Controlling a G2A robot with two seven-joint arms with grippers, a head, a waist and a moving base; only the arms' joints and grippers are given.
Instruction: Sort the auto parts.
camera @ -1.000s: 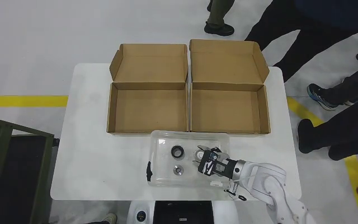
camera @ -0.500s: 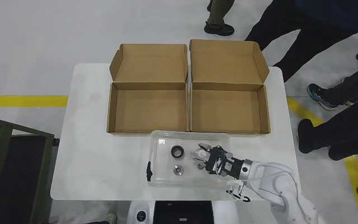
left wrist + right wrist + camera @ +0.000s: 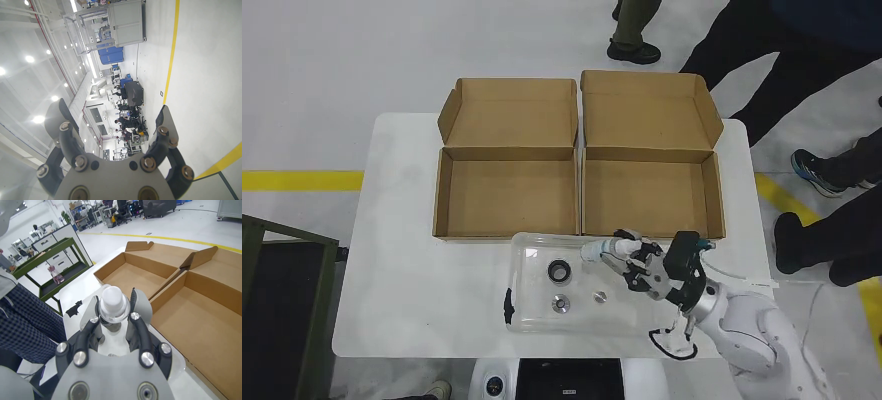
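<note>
My right gripper (image 3: 614, 252) hangs over the far edge of a clear plastic tray (image 3: 582, 320), shut on a white-capped part with a metal flange (image 3: 112, 303); the same part (image 3: 595, 250) pokes out toward the left. In the tray lie a black ring (image 3: 560, 270) and two small metal parts (image 3: 559, 304) (image 3: 599, 295). Two open cardboard boxes stand behind the tray, the left box (image 3: 507, 195) and the right box (image 3: 647, 195), both with bare floors. My left gripper (image 3: 112, 109) is open, with nothing between its fingers, against the hall behind it.
The box lids (image 3: 512, 112) are folded back toward the far table edge. A black scrap (image 3: 508, 303) sits at the tray's left rim. White table (image 3: 402, 250) lies bare left of the boxes. People's legs (image 3: 832, 240) stand past the table's right side.
My right gripper has lifted out of the tray with the white-capped part and moved toward the boxes. A small metal part now shows where it was.
</note>
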